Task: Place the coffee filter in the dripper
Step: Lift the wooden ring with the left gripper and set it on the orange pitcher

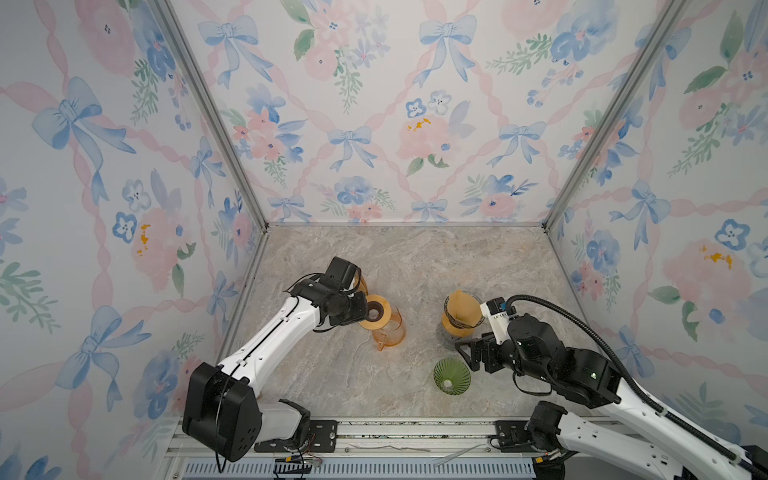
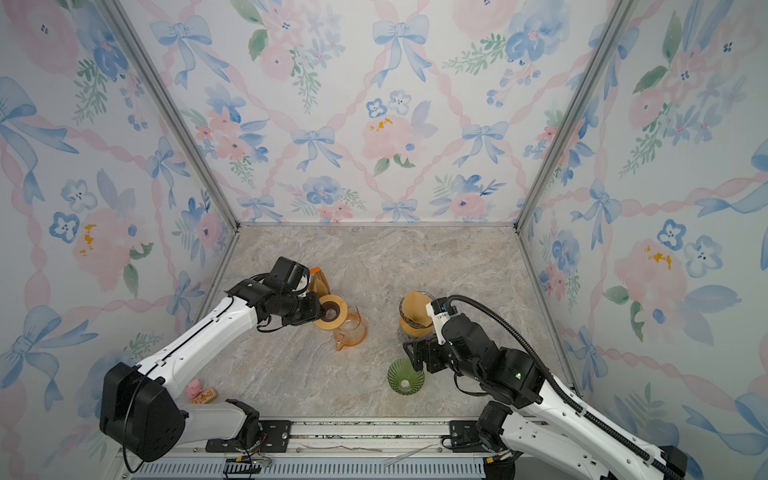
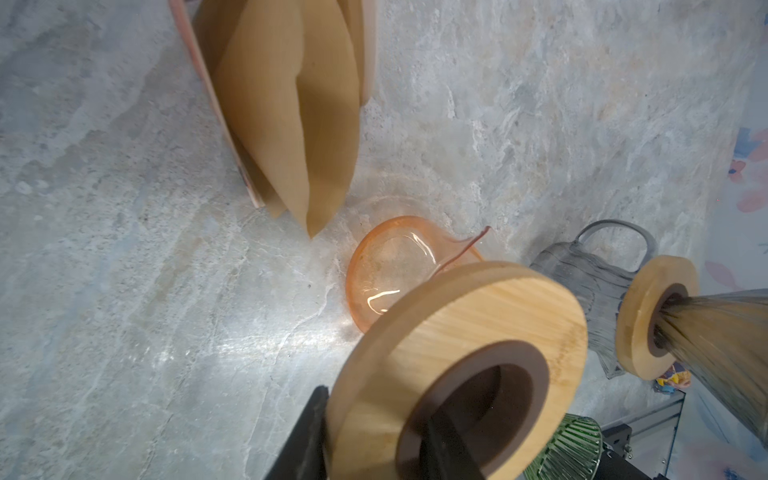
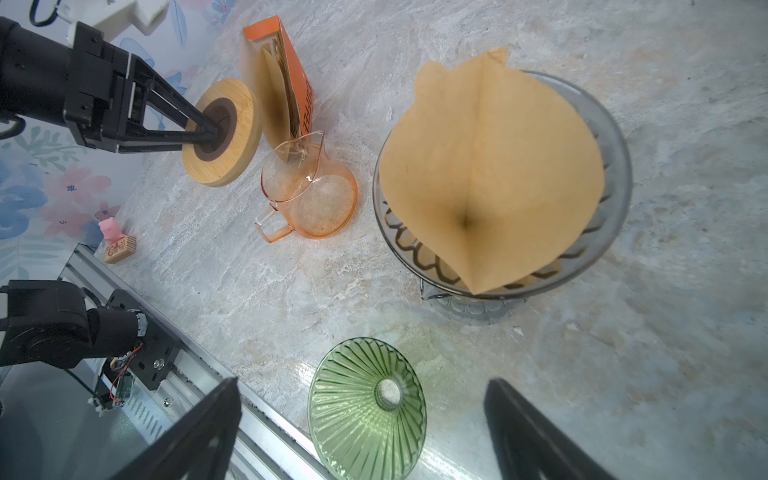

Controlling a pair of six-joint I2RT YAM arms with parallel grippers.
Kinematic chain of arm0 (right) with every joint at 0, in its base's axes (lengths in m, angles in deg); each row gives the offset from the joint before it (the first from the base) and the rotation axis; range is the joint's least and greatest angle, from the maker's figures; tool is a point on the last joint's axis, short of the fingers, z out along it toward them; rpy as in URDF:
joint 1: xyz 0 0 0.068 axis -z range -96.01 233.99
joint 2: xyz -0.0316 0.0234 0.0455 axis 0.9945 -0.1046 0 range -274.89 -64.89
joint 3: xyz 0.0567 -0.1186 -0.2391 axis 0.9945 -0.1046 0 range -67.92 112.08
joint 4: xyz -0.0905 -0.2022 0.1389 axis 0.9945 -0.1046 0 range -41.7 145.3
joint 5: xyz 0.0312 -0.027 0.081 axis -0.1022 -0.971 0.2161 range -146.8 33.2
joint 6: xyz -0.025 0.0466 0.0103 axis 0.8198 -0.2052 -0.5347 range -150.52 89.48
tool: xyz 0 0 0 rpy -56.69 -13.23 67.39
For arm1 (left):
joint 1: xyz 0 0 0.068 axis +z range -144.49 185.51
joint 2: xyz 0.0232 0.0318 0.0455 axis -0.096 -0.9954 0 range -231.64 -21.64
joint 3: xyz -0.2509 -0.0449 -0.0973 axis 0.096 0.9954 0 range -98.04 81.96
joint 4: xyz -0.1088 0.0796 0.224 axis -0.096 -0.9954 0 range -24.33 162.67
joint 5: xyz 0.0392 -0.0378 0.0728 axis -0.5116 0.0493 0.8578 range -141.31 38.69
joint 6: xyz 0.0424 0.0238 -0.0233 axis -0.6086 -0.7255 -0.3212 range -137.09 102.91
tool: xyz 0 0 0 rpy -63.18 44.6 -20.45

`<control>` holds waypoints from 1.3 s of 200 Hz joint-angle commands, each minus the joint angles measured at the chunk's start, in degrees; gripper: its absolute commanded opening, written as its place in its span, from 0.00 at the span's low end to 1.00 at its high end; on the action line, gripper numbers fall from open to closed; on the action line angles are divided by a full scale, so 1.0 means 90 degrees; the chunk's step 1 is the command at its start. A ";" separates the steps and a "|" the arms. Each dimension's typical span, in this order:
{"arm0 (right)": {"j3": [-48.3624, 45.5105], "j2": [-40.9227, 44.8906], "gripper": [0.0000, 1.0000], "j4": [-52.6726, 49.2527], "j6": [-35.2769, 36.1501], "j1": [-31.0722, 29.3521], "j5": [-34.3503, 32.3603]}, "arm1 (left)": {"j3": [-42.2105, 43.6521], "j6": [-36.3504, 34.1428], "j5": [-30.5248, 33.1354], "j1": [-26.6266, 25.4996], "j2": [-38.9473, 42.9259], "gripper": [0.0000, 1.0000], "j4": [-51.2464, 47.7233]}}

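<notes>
While left fingers pinch a wooden ring, the coffee filter sits beyond spread right fingers.

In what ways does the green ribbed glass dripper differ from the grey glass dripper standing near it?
The green ribbed glass dripper is empty, while the grey glass dripper holds a brown paper filter. The green dripper rests directly on the marble table, whereas the grey dripper sits raised on a grey glass jug. Both are see-through glass cones.

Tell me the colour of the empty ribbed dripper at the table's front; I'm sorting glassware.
Green; the dripper shows best in the right wrist view.
</notes>
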State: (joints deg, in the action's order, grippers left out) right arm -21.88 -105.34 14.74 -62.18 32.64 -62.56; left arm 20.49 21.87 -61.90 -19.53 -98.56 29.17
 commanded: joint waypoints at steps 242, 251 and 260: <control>0.0181 -0.0316 0.93 -0.0174 0.0186 0.0273 0.0224 | -0.0710 -0.0374 -0.0093 -0.0548 -0.1376 0.31 0.0254; 0.0176 -0.0296 0.93 -0.0181 0.0173 0.0285 0.0215 | -0.0718 -0.0383 -0.0098 -0.0549 -0.1389 0.31 0.0255; 0.0159 -0.0286 0.93 -0.0200 0.0175 0.0279 0.0211 | -0.0719 -0.0384 -0.0098 -0.0558 -0.1394 0.31 0.0254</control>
State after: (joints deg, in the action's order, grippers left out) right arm -21.42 -108.66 14.28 -60.94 34.52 -60.83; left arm 15.70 19.91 -62.30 -24.16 -110.43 31.05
